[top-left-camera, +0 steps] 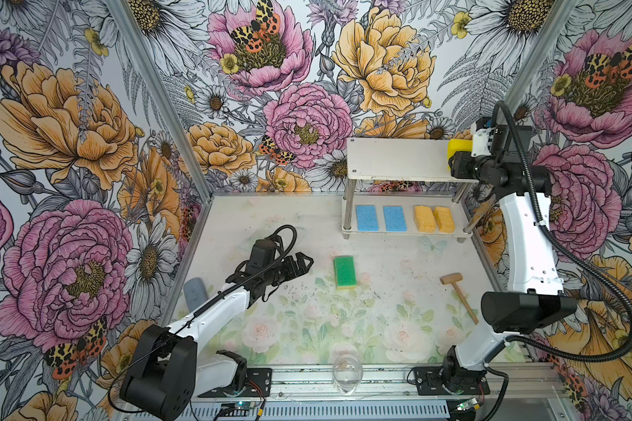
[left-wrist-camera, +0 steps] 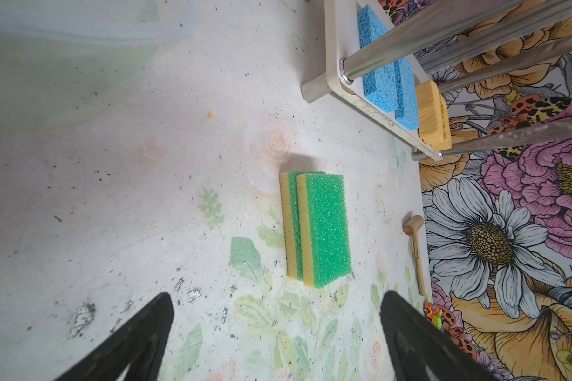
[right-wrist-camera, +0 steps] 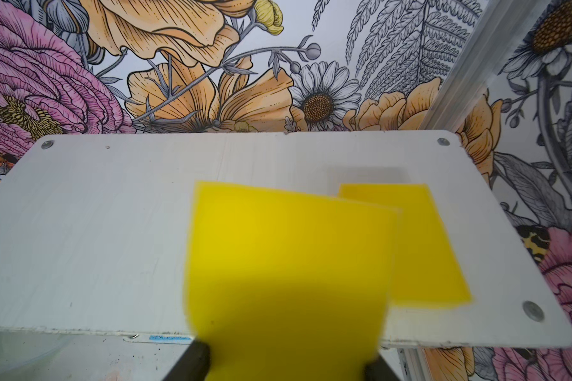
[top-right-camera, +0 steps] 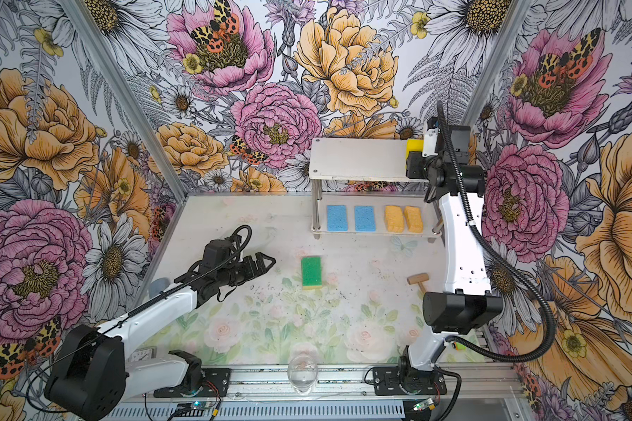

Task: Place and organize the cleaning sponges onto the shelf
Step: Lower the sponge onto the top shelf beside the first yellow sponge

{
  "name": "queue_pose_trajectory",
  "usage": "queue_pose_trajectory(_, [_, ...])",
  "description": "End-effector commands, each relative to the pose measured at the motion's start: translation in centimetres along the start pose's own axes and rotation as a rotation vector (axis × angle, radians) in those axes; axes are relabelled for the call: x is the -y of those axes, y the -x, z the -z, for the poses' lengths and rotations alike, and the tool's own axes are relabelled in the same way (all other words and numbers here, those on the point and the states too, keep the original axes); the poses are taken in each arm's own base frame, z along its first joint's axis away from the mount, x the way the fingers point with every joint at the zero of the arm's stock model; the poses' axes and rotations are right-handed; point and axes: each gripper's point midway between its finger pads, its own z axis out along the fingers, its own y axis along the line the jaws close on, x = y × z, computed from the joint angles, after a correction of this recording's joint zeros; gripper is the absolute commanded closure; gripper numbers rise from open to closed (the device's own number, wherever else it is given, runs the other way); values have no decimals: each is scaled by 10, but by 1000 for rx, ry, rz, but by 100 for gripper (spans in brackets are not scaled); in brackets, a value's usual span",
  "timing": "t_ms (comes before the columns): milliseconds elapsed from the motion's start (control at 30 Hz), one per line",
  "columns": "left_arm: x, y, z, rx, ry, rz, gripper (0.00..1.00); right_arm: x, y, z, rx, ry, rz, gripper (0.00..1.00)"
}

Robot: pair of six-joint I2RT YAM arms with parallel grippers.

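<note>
On the shelf [top-left-camera: 398, 160], top board: only your right wrist view shows two yellow sponges, the loose yellow sponge [right-wrist-camera: 426, 247] lying flat near the end, the held yellow sponge [right-wrist-camera: 288, 264] clamped in the right pincer [right-wrist-camera: 284, 363] over the board.
Green sponges [left-wrist-camera: 327, 227]: a stacked pair in your left wrist view; both top views read one block on the counter [top-left-camera: 398, 277].
Left pincer [left-wrist-camera: 278, 295]: open, low, facing them.
Right arm: raised, wrist at the shelf's right end.
</note>
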Motion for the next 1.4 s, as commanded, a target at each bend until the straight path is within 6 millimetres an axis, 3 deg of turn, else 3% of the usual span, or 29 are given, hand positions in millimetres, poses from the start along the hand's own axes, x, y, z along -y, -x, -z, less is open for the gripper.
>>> queue_pose_trajectory(0, [-1, 3, 5, 19, 3, -1, 1, -1, 8, 0, 13, 32, 8, 46])
queue_pose_trajectory(600, [0, 5, 0, 9, 3, 4, 1, 6, -13, -44, -74, 43, -8, 45])
queue_pose_trajectory(1367, [1, 6, -6, -3, -2, -1, 1, 8, -13, -52, -78, 34, -19, 31])
